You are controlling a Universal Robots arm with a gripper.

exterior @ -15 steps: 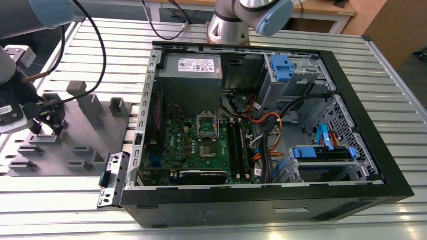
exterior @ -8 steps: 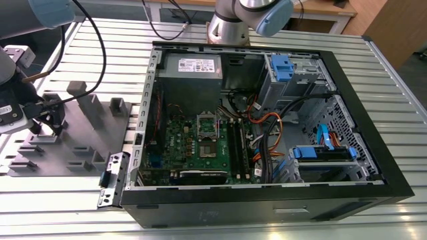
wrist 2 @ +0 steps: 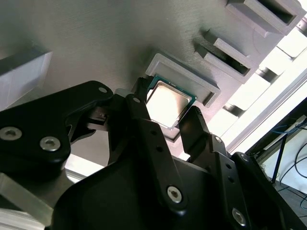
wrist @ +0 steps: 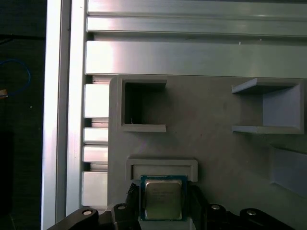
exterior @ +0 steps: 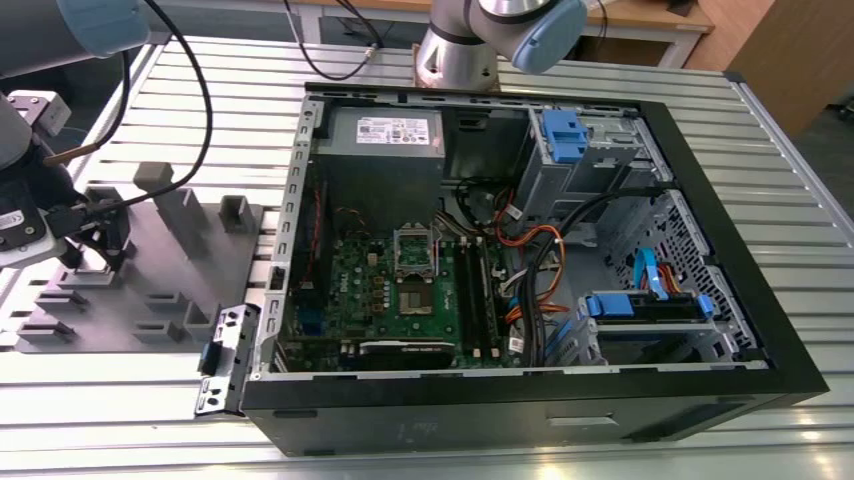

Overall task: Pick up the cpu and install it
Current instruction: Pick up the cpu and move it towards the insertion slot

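Grey moulded plastic forms the tray (exterior: 160, 290) that lies on the slatted aluminium table (exterior: 120, 420), toward the table's edge on the exterior view's left. The tool (exterior: 91, 262) stands down over the tray's outer part, close to that edge. In both wrist views the cpu (wrist 2: 168, 101) (wrist: 163, 199), silvery top up with a green rim, sits at a shallow pocket with a low raised wall in the tray. The tool's two dark fingers (wrist 2: 192, 127) are narrowed at two opposite sides of it, not yet gripping it. Beside the tray, nearer the table's middle, the open computer case (exterior: 534, 420) lies on its side. Its green motherboard (exterior: 360, 280) faces up with the shiny socket frame (exterior: 414, 250), well apart from the cpu.
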